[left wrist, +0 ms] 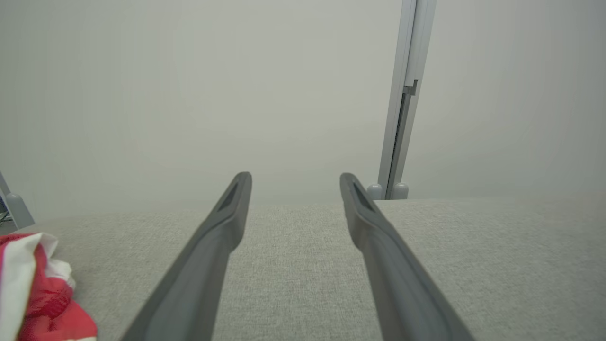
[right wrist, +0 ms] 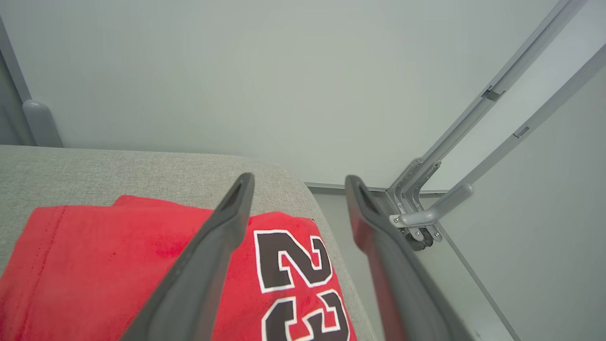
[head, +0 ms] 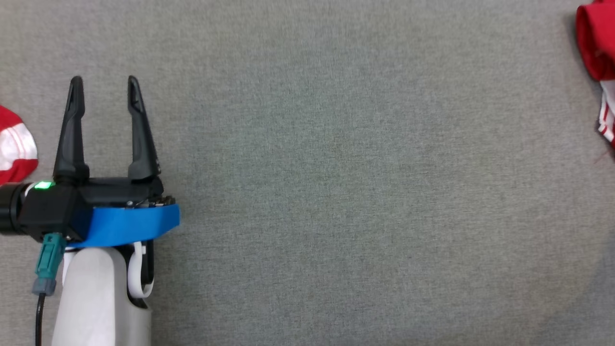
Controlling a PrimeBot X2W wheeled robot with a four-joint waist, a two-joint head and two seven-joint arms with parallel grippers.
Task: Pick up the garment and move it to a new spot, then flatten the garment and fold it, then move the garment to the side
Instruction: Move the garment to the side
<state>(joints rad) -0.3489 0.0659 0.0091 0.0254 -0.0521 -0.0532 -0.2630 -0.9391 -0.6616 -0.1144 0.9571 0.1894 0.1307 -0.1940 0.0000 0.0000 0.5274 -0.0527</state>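
I am holding my left gripper (head: 103, 84) over the grey table (head: 336, 192), jaws standing wide apart with nothing between them; a bunched red-and-white cloth (head: 14, 146) is lying just off to my left, apart from the fingers; my right gripper (right wrist: 298, 182) is likewise gaping, gripping nothing; the red jersey (right wrist: 94, 265) with the black 23 is lying flat under it, by the table's rounded far-right edge; whether my fingers are touching the fabric I cannot tell; in the head view the jersey is peeking in at the upper right.
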